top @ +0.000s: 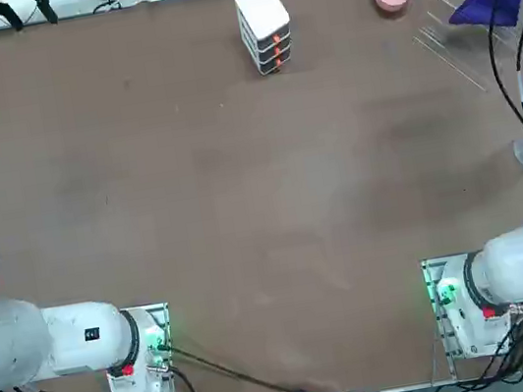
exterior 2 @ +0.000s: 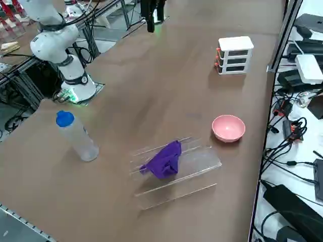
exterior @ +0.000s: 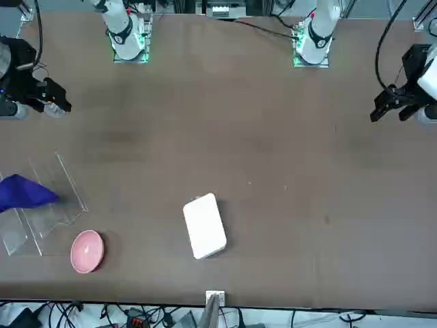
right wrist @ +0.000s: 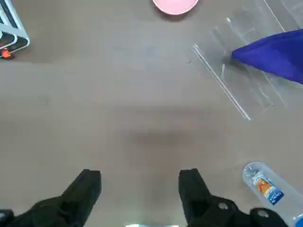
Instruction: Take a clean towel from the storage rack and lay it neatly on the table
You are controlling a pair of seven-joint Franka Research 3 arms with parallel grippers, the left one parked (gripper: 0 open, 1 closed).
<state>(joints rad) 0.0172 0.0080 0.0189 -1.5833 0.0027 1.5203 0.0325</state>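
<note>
Purple towel (exterior 2: 164,160) draped over the clear storage rack (exterior 2: 194,166); right gripper (right wrist: 139,189) well apart, fingers spread wide, empty.

Brown table (top: 195,216) w/ rack (exterior 2: 176,169), pink bowl (exterior 2: 228,127), white box (exterior 2: 235,54), bottle (exterior 2: 76,136).

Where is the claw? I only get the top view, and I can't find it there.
Observer: The right claw hangs open over bare table, holding nothing.
Operator: What's the see-through thing at the right edge?
Observer: A clear bottle with a blue cap, standing upright.
Operator: Is the towel folded flat?
Observer: No, the purple towel sits bunched up on the rack.
</note>
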